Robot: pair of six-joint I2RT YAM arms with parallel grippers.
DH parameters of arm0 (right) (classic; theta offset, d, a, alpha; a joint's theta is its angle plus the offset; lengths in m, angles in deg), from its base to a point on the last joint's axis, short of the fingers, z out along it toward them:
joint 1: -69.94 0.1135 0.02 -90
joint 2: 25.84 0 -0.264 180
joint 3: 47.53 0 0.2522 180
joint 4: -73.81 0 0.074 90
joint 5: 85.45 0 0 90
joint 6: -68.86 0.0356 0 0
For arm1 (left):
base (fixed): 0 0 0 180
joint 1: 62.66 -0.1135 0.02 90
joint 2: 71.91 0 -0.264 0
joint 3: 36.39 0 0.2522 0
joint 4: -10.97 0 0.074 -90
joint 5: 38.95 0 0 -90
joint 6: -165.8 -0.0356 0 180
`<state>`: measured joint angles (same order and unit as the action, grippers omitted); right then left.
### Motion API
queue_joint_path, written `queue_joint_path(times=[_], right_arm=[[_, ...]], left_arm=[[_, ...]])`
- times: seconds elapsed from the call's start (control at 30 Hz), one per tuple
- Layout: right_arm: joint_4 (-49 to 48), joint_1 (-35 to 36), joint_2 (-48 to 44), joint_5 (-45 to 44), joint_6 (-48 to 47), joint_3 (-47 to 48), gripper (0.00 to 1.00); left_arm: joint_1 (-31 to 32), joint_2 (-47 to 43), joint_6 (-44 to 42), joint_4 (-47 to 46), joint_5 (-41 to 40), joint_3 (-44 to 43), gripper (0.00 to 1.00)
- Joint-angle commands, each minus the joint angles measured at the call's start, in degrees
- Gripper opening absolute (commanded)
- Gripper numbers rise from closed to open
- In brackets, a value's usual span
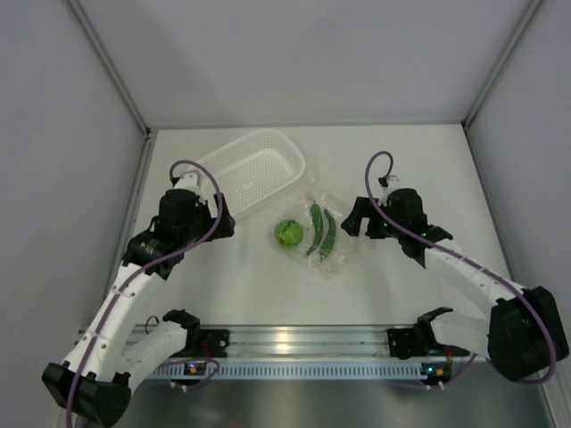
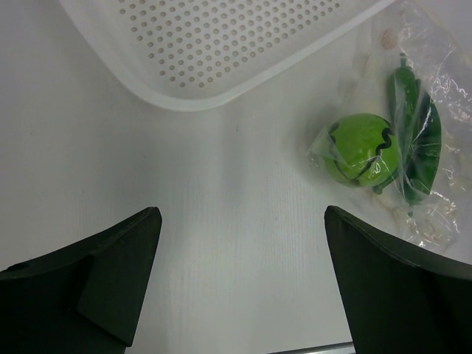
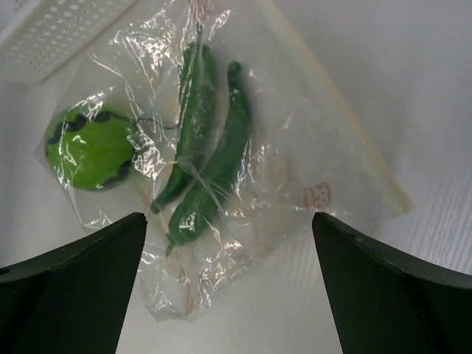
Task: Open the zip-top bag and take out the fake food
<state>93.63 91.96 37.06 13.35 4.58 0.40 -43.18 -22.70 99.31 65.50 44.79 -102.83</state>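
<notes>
Right fingers (image 3: 70, 284), spread, frame zip-top bag (image 3: 295, 147); seal (image 3: 354, 129) indistinct from above.

The zip-top bag (image 3: 317, 140), clear and crinkly, lies flat just beside a corner of the white perforated basket (image 1: 250, 174), its pale zip strip on the edge farther from the basket. Inside, a lime-green ball (image 3: 90, 147) with dark wavy marks sits nearest the basket. Two curved dark green pods (image 3: 214, 158) lie beside it.

A robotics lab test cell was shown. A white tabletop (image 1: 259, 290) was enclosed by plain grey panels (image 1: 303, 53). A left arm (image 1: 134, 281) and a right arm (image 1: 473, 272) were bolted to an aluminium rail (image 1: 294, 341) at its near edge.
</notes>
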Motion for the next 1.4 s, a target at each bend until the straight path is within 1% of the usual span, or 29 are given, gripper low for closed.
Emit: queue_joint_path(times=[0.0, 0.07, 0.1, 0.13, 0.17, 0.2, 0.23, 0.27, 0.3, 0.33, 0.4, 0.47, 0.57, 0.63, 0.7, 0.77, 0.83, 0.93, 0.97, 1.03, 1.07, 1.13, 1.17, 1.2, 1.27, 1.37], right_arm=[[-10.2, -2.5, 6.0, 10.0, -4.3, 8.5, 0.96], [-9.8, -5.0, 12.3, 15.3, -7.7, 11.8, 0.95], [-6.3, -5.8, 14.8, 16.9, -8.7, 16.7, 0.91], [-4.5, -7.1, 19.5, 19.2, -10.0, 18.8, 0.89], [-3.7, -7.4, 21.8, 23.8, -12.6, 20.8, 0.86], [0.5, -7.6, 24.4, 25.4, -13.8, 25.7, 0.83], [2.1, -7.6, 29.2, 26.9, -15.1, 28.2, 0.8], [3.8, -7.6, 31.6, 29.0, -17.0, 30.4, 0.77], [5.6, -7.5, 33.6, 28.8, -18.0, 34.8, 0.75], [8.3, -7.6, 37.1, 28.6, -18.9, 36.6, 0.74], [10.9, -7.7, 40.5, 27.4, -21.3, 41.6, 0.74], [12.9, -8.1, 44.1, 27.8, -23.5, 43.9, 0.72], [12.7, -9.3, 47.1, 27.9, -23.7, 44.3, 0.71], [12.9, -10.2, 49.7, 28.1, -23.0, 44.5, 0.68], [12.7, -10.5, 51.0, 32.2, -23.1, 44.0, 0.65], [11.4, -10.3, 51.6, 34.3, -22.8, 42.7, 0.65], [9.9, -10.3, 52.0, 35.1, -22.4, 40.8, 0.61], [7.7, -10.3, 52.2, 36.9, -21.2, 38.5, 0.51], [7.2, -10.3, 52.1, 37.2, -21.0, 37.9, 0.41], [6.2, -10.3, 51.5, 37.0, -20.4, 36.5, 0.31], [5.9, -10.3, 51.1, 36.3, -20.1, 35.6, 0.23], [5.1, -10.4, 49.2, 35.7, -19.5, 34.9, 0.2], [5.0, -10.3, 48.5, 35.1, -19.4, 34.7, 0.1], [5.2, -10.3, 47.5, 34.5, -19.2, 34.4, 0.06], [5.4, -10.3, 44.3, 33.4, -18.9, 34.0, 0.02], [7.4, -9.7, 39.2, 31.3, -19.8, 33.8, 0.0]], left_arm=[[0.0, 0.2, -1.2, -2.7, 2.0, 0.4, 0.98], [0.1, 0.0, -1.3, -2.8, 2.2, 0.6, 0.98], [0.0, -0.1, -1.3, -2.8, 2.2, 0.7, 0.98], [0.1, -0.2, -1.3, -3.0, 2.3, 0.7, 0.98], [0.1, -0.1, -1.4, -3.0, 2.4, 0.8, 0.98], [0.1, 0.0, -1.4, -3.0, 2.7, 0.8, 0.98], [0.1, 0.0, -1.4, -3.0, 2.7, 0.8, 0.98], [0.1, 0.2, -1.4, -3.1, 2.7, 0.8, 0.98], [0.1, 0.3, -1.4, -3.1, 2.8, 0.7, 0.98], [0.1, 0.4, -1.5, -3.0, 3.2, 0.7, 0.98], [0.1, 0.4, -1.6, -3.1, 3.7, 0.8, 0.98], [0.1, 0.3, -1.7, -3.1, 3.9, 0.9, 0.98], [0.0, 0.2, -1.9, -3.3, 4.3, 0.9, 0.98], [0.1, 0.4, -2.0, -3.4, 4.9, 0.9, 0.98], [0.1, 0.6, -2.0, -3.5, 5.2, 0.8, 0.98], [0.0, 0.7, -2.1, -3.5, 5.5, 0.8, 0.98], [0.1, 0.5, -2.1, -3.5, 5.6, 0.8, 0.98], [0.1, 0.2, -2.1, -3.6, 5.6, 0.9, 0.98], [0.1, 0.2, -2.1, -3.6, 5.6, 0.9, 0.98], [0.1, 0.0, -2.1, -3.6, 5.6, 0.9, 0.98], [0.0, 0.0, -2.1, -3.6, 5.6, 0.9, 0.98], [0.1, 0.2, -2.1, -3.6, 5.4, 0.8, 0.98], [0.1, 0.3, -2.2, -3.7, 5.3, 0.7, 0.98], [0.1, 0.4, -2.2, -3.6, 5.5, 0.6, 0.98], [0.1, 0.7, -2.1, -3.5, 5.6, 0.1, 0.98], [0.0, 0.7, -1.8, -3.6, 6.0, -0.6, 0.98]])
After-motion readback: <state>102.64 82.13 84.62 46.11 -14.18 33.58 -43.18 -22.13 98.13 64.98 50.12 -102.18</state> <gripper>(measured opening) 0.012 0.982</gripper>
